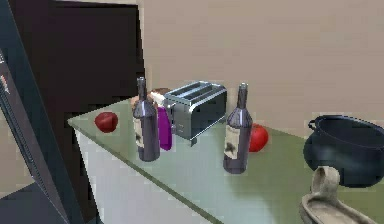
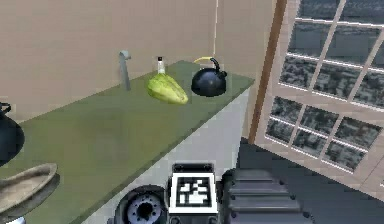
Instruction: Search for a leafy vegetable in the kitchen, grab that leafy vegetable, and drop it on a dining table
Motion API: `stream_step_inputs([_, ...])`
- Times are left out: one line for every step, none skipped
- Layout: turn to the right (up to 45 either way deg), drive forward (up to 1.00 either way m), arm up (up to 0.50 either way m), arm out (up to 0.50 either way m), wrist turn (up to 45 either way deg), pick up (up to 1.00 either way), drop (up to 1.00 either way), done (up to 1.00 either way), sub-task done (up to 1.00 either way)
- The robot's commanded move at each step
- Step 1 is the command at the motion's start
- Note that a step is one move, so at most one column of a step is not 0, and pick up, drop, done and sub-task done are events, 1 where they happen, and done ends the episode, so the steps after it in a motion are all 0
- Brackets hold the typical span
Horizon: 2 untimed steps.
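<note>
Green worktop (image 2: pixel 100 135) with the leafy vegetable (image 2: pixel 168 90) lying toward its far end.
Arm side view: the dark hand (image 2: pixel 145 207) sits at the bottom edge, left of a white marker (image 2: pixel 195 190); its far end is unclear, so its grip and any load cannot be told. A broad flat stretch of worktop leads to the ridged, pale-green leafy vegetable, just beside a round black kettle (image 2: pixel 209 80) at the far corner. Dark floor (image 2: pixel 345 190) runs along the worktop's straight edge to a paned window (image 2: pixel 330 90).
</note>
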Motion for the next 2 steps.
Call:
stream_step_inputs([0.0,0.00,0.00,0.50,0.0,0.00,0.00,0.00,0.00])
stream_step_inputs([0.0,0.00,0.00,0.00,45.0,0.00,0.00,0.00,0.00])
